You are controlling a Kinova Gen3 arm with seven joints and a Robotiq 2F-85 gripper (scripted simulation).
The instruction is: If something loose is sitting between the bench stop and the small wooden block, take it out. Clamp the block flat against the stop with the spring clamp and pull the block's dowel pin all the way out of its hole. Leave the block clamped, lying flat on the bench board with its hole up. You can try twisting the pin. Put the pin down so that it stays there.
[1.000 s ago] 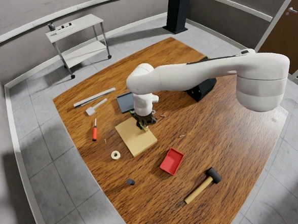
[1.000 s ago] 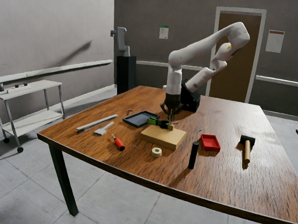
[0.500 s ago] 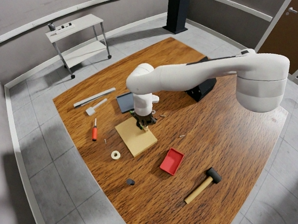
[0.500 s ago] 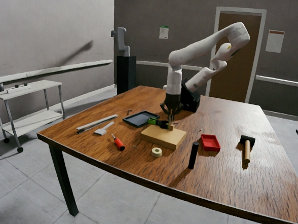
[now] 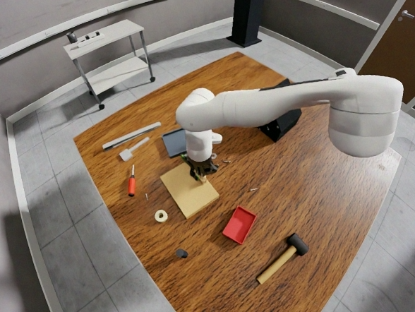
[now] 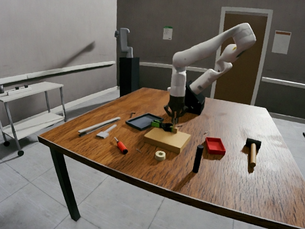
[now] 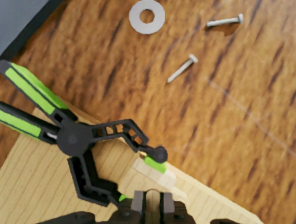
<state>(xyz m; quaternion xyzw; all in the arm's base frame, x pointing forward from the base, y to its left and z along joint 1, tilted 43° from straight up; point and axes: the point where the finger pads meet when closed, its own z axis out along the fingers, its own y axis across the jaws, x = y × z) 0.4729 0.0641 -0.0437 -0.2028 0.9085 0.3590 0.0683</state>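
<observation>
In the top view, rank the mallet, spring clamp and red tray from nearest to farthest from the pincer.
1. Spring clamp, at the board's edge.
2. Red tray, off the board.
3. Mallet, beyond the tray.

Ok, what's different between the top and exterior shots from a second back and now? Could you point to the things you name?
Nothing visibly changed. The gripper (image 5: 202, 175) (image 6: 175, 124) (image 7: 152, 207) is in the same place over the bench board (image 5: 190, 198) (image 6: 166, 140) (image 7: 25, 170), and the spring clamp (image 5: 183, 157) (image 6: 156, 124) (image 7: 75, 139) and red tray (image 5: 240, 224) (image 6: 215, 145) look unmoved.
</observation>
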